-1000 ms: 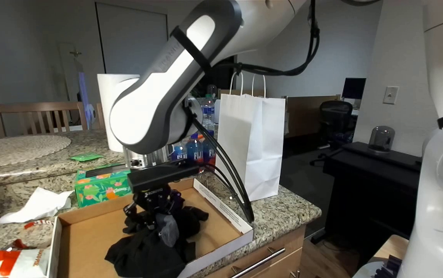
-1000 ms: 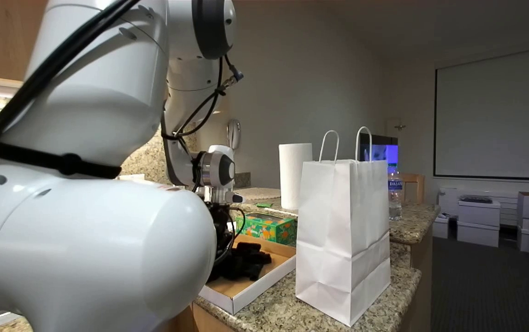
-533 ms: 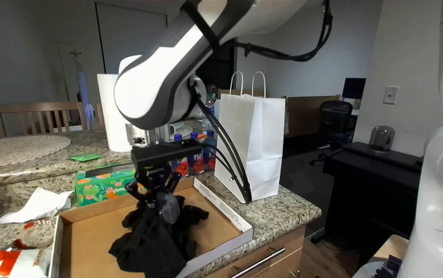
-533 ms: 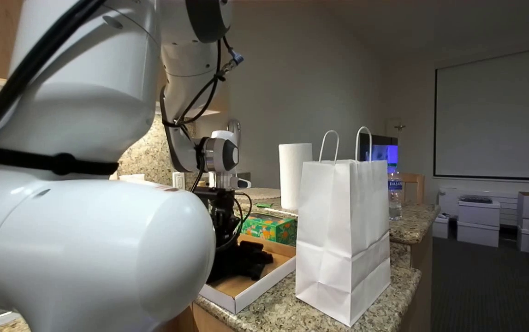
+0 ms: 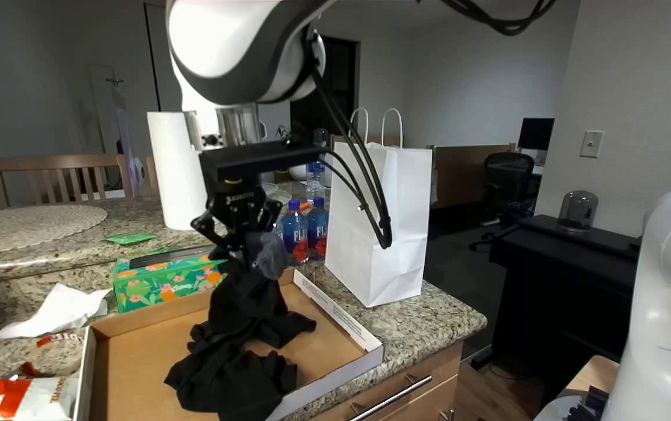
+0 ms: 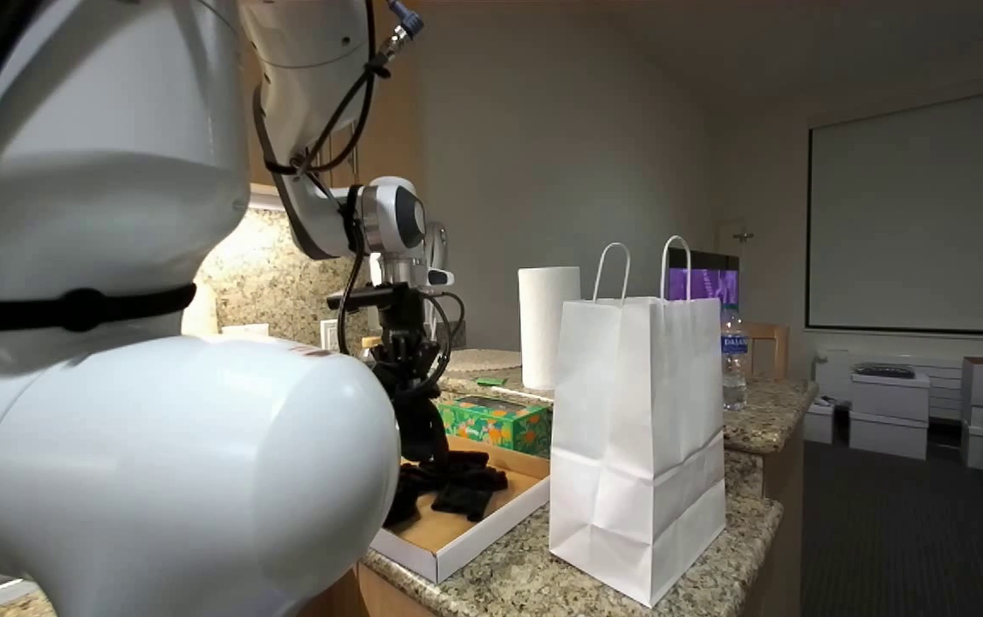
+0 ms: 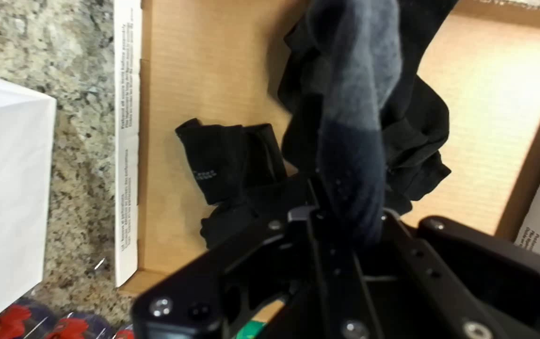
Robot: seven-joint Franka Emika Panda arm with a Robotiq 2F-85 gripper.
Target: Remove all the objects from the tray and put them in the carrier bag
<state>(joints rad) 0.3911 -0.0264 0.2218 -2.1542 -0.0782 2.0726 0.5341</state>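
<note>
The gripper (image 5: 243, 255) has risen, pinching dark cloth (image 5: 247, 301) whose lower end seems to trail into the black pile (image 5: 236, 383) in the tray (image 5: 130, 359); removal looks under way, more lift likely needed before the carrier bag (image 5: 406, 234) near the corner of the counter (image 5: 437, 316)

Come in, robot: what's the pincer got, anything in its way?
Pincer shut on cloth, above tray. More cloth in tray. Tray wall between cloth and bag.

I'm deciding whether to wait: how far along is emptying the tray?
Done: a grasp. I can't confirm anything bagged, since the inside of the bag is hidden.
In hand: the fingers hold gray-patched cloth, which hangs down into the tray.
Left: that cloth isn't bagged yet, and black cloth lies in the tray; how many pieces, I can't tell.
</note>
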